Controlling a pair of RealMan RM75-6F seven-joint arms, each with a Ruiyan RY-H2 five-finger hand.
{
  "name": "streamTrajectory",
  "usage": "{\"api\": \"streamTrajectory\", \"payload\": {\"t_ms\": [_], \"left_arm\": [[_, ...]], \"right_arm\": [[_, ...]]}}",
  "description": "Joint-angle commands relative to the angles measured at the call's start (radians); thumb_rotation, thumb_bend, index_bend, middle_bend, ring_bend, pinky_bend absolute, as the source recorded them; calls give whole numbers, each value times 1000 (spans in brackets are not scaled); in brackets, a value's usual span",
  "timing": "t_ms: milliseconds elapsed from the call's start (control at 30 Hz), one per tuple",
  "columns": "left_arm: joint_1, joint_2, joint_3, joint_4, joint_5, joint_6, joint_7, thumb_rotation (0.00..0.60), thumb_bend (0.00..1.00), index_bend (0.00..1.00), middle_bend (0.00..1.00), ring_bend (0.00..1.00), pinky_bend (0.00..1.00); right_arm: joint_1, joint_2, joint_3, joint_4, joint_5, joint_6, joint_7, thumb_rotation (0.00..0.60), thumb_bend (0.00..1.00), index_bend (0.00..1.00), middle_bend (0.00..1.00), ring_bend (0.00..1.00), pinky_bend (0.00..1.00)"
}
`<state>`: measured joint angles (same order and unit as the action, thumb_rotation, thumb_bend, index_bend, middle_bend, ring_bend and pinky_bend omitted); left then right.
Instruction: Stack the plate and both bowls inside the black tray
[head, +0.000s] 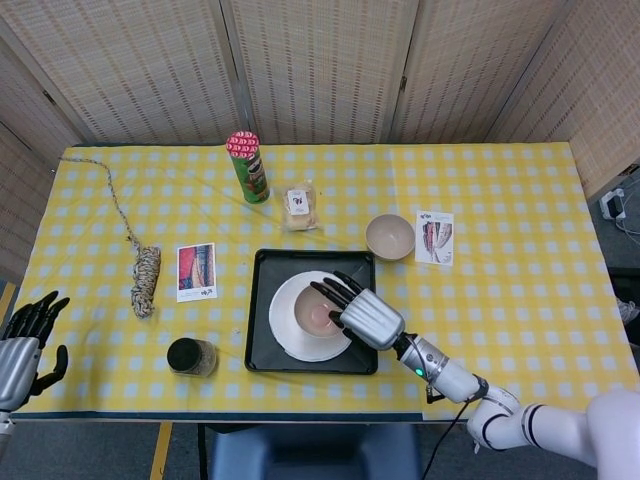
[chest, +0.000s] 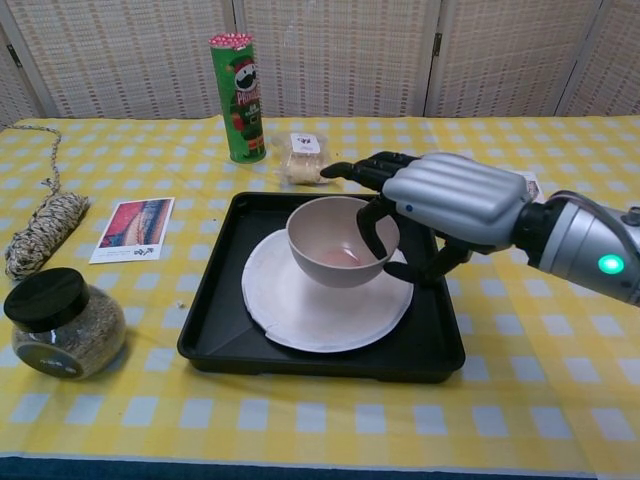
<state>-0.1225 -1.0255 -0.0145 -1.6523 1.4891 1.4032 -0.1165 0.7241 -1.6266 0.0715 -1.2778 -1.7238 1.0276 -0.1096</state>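
My right hand (head: 365, 315) (chest: 440, 200) grips a pinkish-beige bowl (head: 318, 314) (chest: 340, 243) by its rim, holding it just above the white plate (head: 290, 335) (chest: 300, 310). That plate lies inside the black tray (head: 258, 345) (chest: 215, 320). A second beige bowl (head: 390, 237) stands on the tablecloth beyond the tray's far right corner; in the chest view my right hand hides it. At the table's near left edge my left hand (head: 22, 345) hangs with fingers apart, holding nothing.
A green chip can (head: 247, 167) (chest: 236, 96) and a wrapped snack (head: 298, 207) (chest: 306, 158) stand behind the tray. A black-lidded jar (head: 191, 356) (chest: 62, 322), a picture card (head: 196, 271) (chest: 134, 228) and a rope bundle (head: 145, 278) (chest: 42, 232) lie left of it. Another card (head: 434, 237) lies at right.
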Motion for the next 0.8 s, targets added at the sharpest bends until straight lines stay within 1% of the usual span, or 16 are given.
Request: {"api": "streamTrajectory", "payload": {"t_ms": [33,233,367,500,567,800], "left_arm": [[3,1,-2,4,-4,4,-6,600,684,0,0,0,0],[10,5,-7,10,-19,10,-12,600,683,0,0,0,0],[18,9,-6,8,-16,21,-21,600,683,0,0,0,0],[24,12,-5,9,-11,30,-32,600,683,0,0,0,0],[25,13,-6,12,-8,33,-38,600,682,0,0,0,0],[26,14,-6,14,-6,32,-42,600,677,0,0,0,0]], "right_arm": [[26,-35,14,27,22,-32,-19,600,428,605,28,0,0],[55,-81,17,70,46,-59,-30,600,428,605,29,0,0],[63,-105,10,97,48,-53,-37,600,428,605,28,0,0],[69,-114,-2,115,53,-56,-12,600,428,604,20,0,0],[69,-115,-8,125,55,-54,-9,600,428,581,13,0,0],[64,-97,-11,113,86,-62,-46,600,428,414,0,0,0]]}}
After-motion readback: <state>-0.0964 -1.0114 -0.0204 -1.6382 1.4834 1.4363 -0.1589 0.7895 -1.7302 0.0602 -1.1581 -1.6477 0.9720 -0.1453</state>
